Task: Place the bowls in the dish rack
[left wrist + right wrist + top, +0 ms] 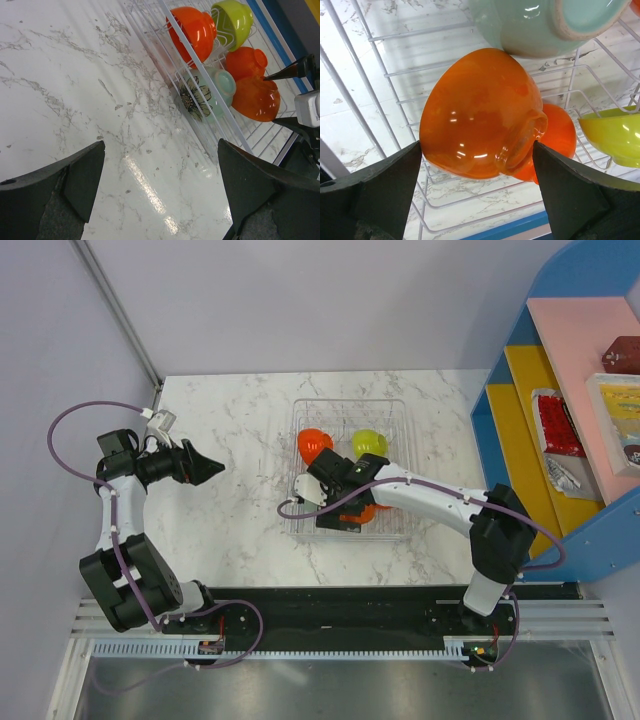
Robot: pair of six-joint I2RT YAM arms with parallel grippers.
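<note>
The clear dish rack (350,403) stands mid-table with several bowls on edge in it. A red-orange bowl (314,443) and a lime-green bowl (369,443) are in its far half. My right gripper (345,518) is down inside the near half, jaws wide open around an orange bowl (480,112), fingertips at its sides. A mint bowl (540,25), a second orange bowl (560,135) and the lime-green bowl (612,137) are right behind it. My left gripper (215,469) is open and empty over bare table, left of the rack.
The left wrist view shows the rack's near rim (240,135), the mint bowl (207,92) with a flower print, and marble table between my fingers. A blue, yellow and pink shelf unit (560,410) with packets stands at the right edge.
</note>
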